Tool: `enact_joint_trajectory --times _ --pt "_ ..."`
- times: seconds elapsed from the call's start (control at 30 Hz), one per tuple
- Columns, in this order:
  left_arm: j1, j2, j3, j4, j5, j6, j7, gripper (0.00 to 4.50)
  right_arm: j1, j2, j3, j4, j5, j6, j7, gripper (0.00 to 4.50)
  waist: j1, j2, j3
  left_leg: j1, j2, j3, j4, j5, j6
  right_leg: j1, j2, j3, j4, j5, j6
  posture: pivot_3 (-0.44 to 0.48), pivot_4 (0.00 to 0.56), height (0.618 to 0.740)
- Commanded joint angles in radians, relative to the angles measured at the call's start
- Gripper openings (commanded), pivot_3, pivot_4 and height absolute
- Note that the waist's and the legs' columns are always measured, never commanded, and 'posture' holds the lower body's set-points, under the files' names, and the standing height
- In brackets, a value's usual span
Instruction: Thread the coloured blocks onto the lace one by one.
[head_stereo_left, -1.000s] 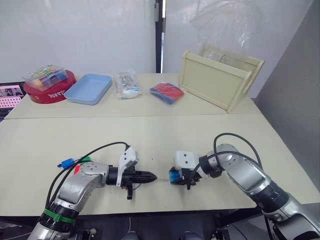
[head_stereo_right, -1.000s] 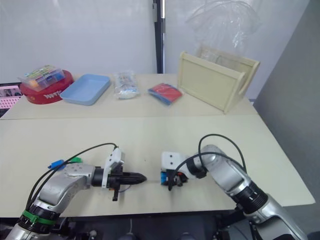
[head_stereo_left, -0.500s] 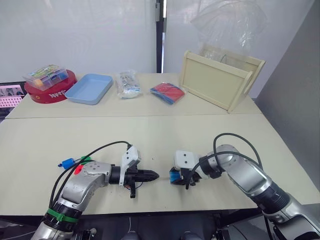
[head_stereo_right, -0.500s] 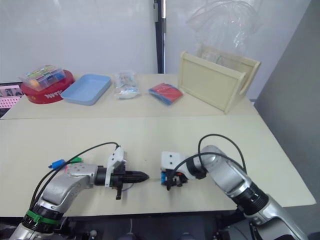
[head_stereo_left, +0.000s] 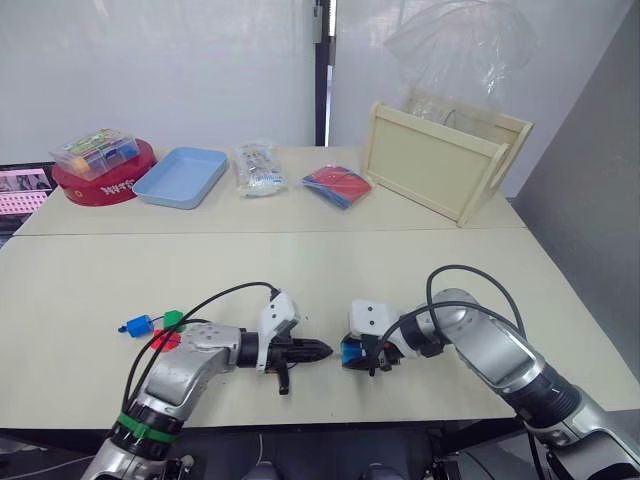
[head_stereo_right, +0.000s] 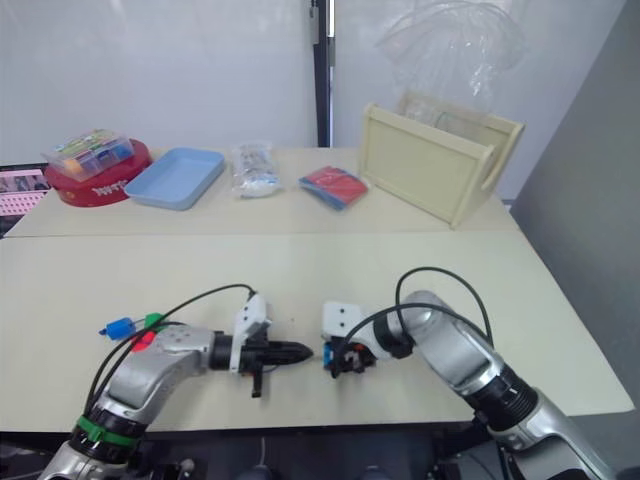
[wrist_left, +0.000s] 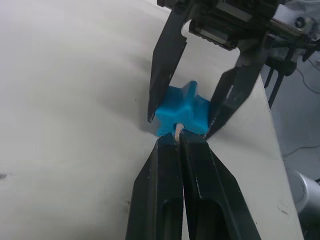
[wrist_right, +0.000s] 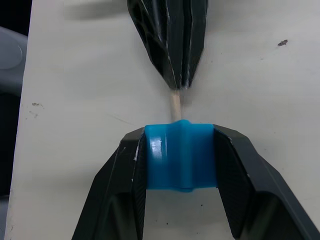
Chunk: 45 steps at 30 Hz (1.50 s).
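Observation:
A cyan block (wrist_right: 181, 156) sits clamped between the fingers of my right gripper (head_stereo_left: 352, 353), low over the table near its front edge. My left gripper (head_stereo_left: 322, 350) faces it from the left, shut on the lace's pale stiff tip (wrist_right: 175, 106). That tip touches the block (wrist_left: 182, 111) at its hole. The lace's dark cord is hidden behind the left fingers (wrist_left: 167, 165). Small blue (head_stereo_left: 136, 324), green (head_stereo_left: 173, 319) and red (head_stereo_left: 164, 339) blocks lie on the table beside my left forearm.
Along the far side of the table (head_stereo_left: 300, 260) stand a red tin topped by a clear box of pieces (head_stereo_left: 100, 168), a light blue tray (head_stereo_left: 181, 177), a plastic packet (head_stereo_left: 257, 168), a red and blue packet (head_stereo_left: 337, 187) and a wooden crate (head_stereo_left: 440, 160).
My left gripper has moved to the right, closing the gap until the lace tip meets the cyan block. The right gripper has held the block still.

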<state>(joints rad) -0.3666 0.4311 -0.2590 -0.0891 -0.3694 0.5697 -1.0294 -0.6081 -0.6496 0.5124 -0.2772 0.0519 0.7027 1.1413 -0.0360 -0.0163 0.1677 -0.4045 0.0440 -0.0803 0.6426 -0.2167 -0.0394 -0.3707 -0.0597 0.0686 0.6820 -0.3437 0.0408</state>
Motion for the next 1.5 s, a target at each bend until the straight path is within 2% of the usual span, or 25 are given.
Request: enact_joint_trajectory --times 0.03,0.13,0.33,0.47,0.53,0.63,0.83,1.03,1.33,1.5 --pt "-0.055 -0.080 -0.054 0.000 0.013 -0.050 0.018 0.00 0.011 0.030 0.039 -0.019 0.002 0.034 -0.017 1.43 0.002 0.000 0.000 0.000 0.000 0.000 0.000 0.000 0.000 0.000 0.000 0.000 0.000 0.000 0.000 0.000 0.150 0.740" --pt "-0.058 -0.087 -0.043 -0.010 0.012 -0.040 0.008 0.00 0.013 0.038 0.043 -0.031 0.002 0.050 -0.020 1.43 0.006 0.000 0.000 0.001 0.000 0.000 0.000 0.000 0.000 0.001 0.000 0.000 0.000 0.000 0.000 0.000 0.150 0.740" --pt "-0.044 -0.016 -0.008 -0.016 0.020 -0.066 -0.041 0.00 0.020 0.030 0.037 -0.042 0.000 0.073 -0.024 1.43 0.001 0.000 0.000 0.002 0.000 0.000 0.000 0.000 0.000 0.001 0.000 0.000 0.000 0.000 0.000 0.000 0.150 0.740" --pt "-0.045 0.019 0.027 -0.032 -0.027 -0.049 -0.083 1.23 0.024 0.023 0.036 -0.044 0.000 0.084 -0.032 1.43 -0.004 0.000 0.000 0.001 0.000 0.000 0.000 0.000 0.000 0.001 0.000 0.000 0.000 0.000 0.000 0.000 0.150 0.740" --pt "-0.045 0.039 0.037 -0.037 -0.016 -0.060 -0.082 1.98 0.027 0.018 0.038 -0.042 -0.003 0.088 -0.036 1.43 -0.006 0.000 0.000 0.001 0.000 0.000 0.000 0.000 0.000 0.001 0.000 0.000 0.000 0.000 0.000 0.000 0.150 0.740" --pt "-0.041 0.068 0.047 -0.045 -0.019 -0.059 -0.092 2.86 0.027 0.015 0.039 -0.040 -0.003 0.092 -0.040 1.43 -0.008 0.000 0.000 0.002 0.001 0.000 0.000 0.000 0.000 0.001 0.001 0.000 0.000 0.000 0.000 0.000 0.150 0.740" --pt "0.006 0.164 0.066 -0.033 0.014 -0.123 -0.120 2.86 0.028 0.007 0.041 -0.042 -0.002 0.095 -0.041 1.43 -0.008 0.000 0.000 0.002 0.001 0.000 -0.001 0.000 0.000 0.001 0.001 0.000 0.000 0.000 0.000 0.000 0.150 0.740" --pt "0.044 0.194 0.036 -0.011 0.066 -0.205 -0.125 2.86 0.025 0.002 0.044 -0.046 0.001 0.100 -0.039 1.43 -0.006 0.000 0.000 0.002 0.001 0.000 -0.001 0.000 0.000 0.001 0.001 0.000 0.000 0.000 0.000 0.000 0.150 0.740" --pt "0.053 0.157 -0.017 0.053 0.144 -0.236 -0.088 0.07 0.016 0.000 0.044 -0.067 0.006 0.120 -0.036 1.43 -0.005 0.000 -0.001 0.002 0.001 0.000 -0.001 0.000 0.000 0.001 0.000 0.000 0.000 0.000 0.000 0.000 0.150 0.740" --pt "0.042 0.109 -0.050 0.074 0.170 -0.246 -0.070 0.03 0.015 -0.004 0.048 -0.082 0.010 0.136 -0.036 1.43 0.003 0.000 -0.001 0.002 0.000 0.000 -0.001 0.000 0.000 0.002 0.000 0.000 -0.001 0.000 0.000 0.000 0.150 0.740"
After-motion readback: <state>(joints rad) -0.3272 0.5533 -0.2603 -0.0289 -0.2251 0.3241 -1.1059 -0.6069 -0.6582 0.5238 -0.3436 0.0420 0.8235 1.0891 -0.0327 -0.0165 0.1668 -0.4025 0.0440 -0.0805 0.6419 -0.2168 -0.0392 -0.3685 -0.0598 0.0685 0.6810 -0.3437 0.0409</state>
